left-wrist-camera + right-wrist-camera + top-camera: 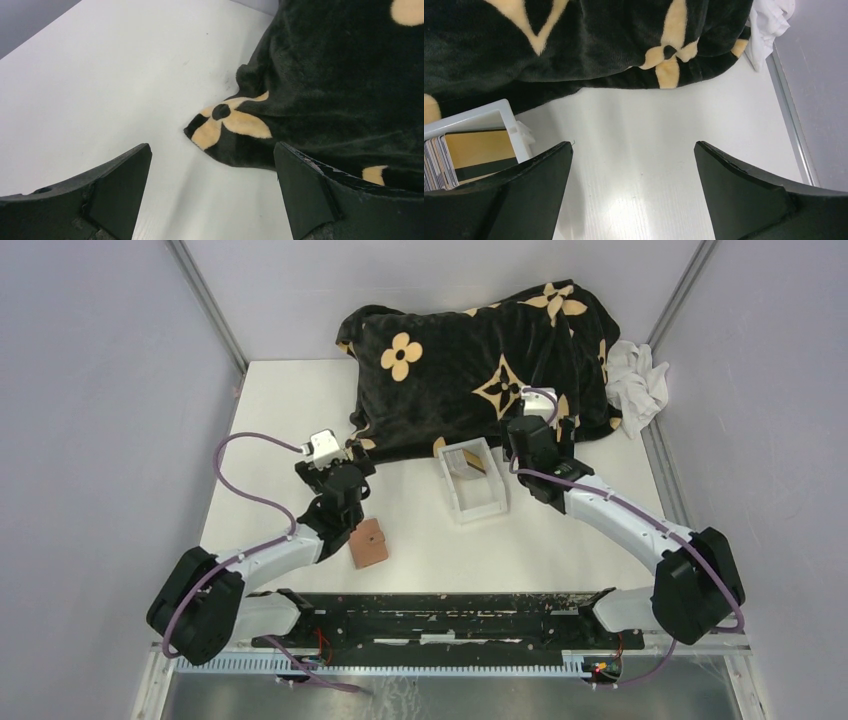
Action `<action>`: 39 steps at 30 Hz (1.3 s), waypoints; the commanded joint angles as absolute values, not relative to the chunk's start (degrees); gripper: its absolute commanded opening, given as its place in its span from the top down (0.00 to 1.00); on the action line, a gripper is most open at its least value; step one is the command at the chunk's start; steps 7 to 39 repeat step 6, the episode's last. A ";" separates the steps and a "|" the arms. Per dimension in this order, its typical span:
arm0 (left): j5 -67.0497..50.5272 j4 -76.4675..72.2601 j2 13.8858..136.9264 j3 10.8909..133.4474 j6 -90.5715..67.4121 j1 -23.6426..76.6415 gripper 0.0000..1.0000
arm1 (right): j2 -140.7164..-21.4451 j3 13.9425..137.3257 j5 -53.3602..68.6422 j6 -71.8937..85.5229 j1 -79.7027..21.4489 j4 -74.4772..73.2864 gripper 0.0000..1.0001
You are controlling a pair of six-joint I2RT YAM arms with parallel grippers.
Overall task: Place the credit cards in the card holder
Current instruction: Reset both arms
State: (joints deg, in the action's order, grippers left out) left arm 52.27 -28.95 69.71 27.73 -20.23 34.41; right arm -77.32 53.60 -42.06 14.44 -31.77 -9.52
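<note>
Between the left hand's (212,150) two dark fingers (120,180) lies only bare table (100,75). The jaws are spread wide and grip nothing. Just ahead of them a corner of the black blanket (340,75) with a tan flower rests on the white top, not touching either finger. From above, this hand hangs low over the table at the blanket's near left edge. The holder (368,543), a small brown squarish wallet, lies flat and closed just behind the hand, close beside the left forearm.

The right hand (634,147) is likewise fully spread and has hold of nothing, with bare table showing between its fingers. Just beside its left finger stands the tray's (474,112) white rim. Inside the tray, at the end nearest the blanket, the cards (436,165) stand on edge in a tight stack, showing their pale edges. A yellow flat face with a dark strip below it sits next to them, and whether that is another card cannot be told. In the top view the tray sits mid-table between the two hands, its far end just at the blanket's hem and well apart from the holder.

The blanket is heaped across the far part of the table. A crumpled white cloth (638,380) lies against its right side near the wall.
</note>
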 commanded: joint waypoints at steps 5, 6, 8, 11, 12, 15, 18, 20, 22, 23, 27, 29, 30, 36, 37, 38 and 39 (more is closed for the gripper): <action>53.17 -36.22 69.49 24.84 -18.55 32.79 0.01 | -76.76 52.51 -45.96 16.96 -31.99 -5.90 0.00; 53.17 -36.55 69.42 24.66 -18.55 32.79 0.01 | -76.78 52.33 -46.05 17.03 -31.93 -5.64 0.00; 53.17 -36.55 69.42 24.66 -18.55 32.79 0.01 | -76.78 52.33 -46.05 17.03 -31.93 -5.64 0.00; 53.17 -36.55 69.42 24.66 -18.55 32.79 0.01 | -76.78 52.33 -46.05 17.03 -31.93 -5.64 0.00; 53.17 -36.55 69.42 24.66 -18.55 32.79 0.01 | -76.78 52.33 -46.05 17.03 -31.93 -5.64 0.00; 53.17 -36.55 69.42 24.66 -18.55 32.79 0.01 | -76.78 52.33 -46.05 17.03 -31.93 -5.64 0.00; 53.17 -36.55 69.42 24.66 -18.55 32.79 0.01 | -76.78 52.33 -46.05 17.03 -31.93 -5.64 0.00; 53.17 -36.55 69.42 24.66 -18.55 32.79 0.01 | -76.78 52.33 -46.05 17.03 -31.93 -5.64 0.00; 53.17 -36.55 69.42 24.66 -18.55 32.79 0.01 | -76.78 52.33 -46.05 17.03 -31.93 -5.64 0.00; 53.17 -36.55 69.42 24.66 -18.55 32.79 0.01 | -76.78 52.33 -46.05 17.03 -31.93 -5.64 0.00; 53.17 -36.55 69.42 24.66 -18.55 32.79 0.01 | -76.78 52.33 -46.05 17.03 -31.93 -5.64 0.00; 53.17 -36.55 69.42 24.66 -18.55 32.79 0.01 | -76.78 52.33 -46.05 17.03 -31.93 -5.64 0.00; 53.17 -36.55 69.42 24.66 -18.55 32.79 0.01 | -76.78 52.33 -46.05 17.03 -31.93 -5.64 0.00; 53.17 -36.55 69.42 24.66 -18.55 32.79 0.01 | -76.78 52.33 -46.05 17.03 -31.93 -5.64 0.00; 53.17 -36.55 69.42 24.66 -18.55 32.79 0.01 | -76.78 52.33 -46.05 17.03 -31.93 -5.64 0.00; 53.17 -36.55 69.42 24.66 -18.55 32.79 0.01 | -76.78 52.33 -46.05 17.03 -31.93 -5.64 0.00; 53.17 -36.55 69.42 24.66 -18.55 32.79 0.01 | -76.78 52.33 -46.05 17.03 -31.93 -5.64 0.00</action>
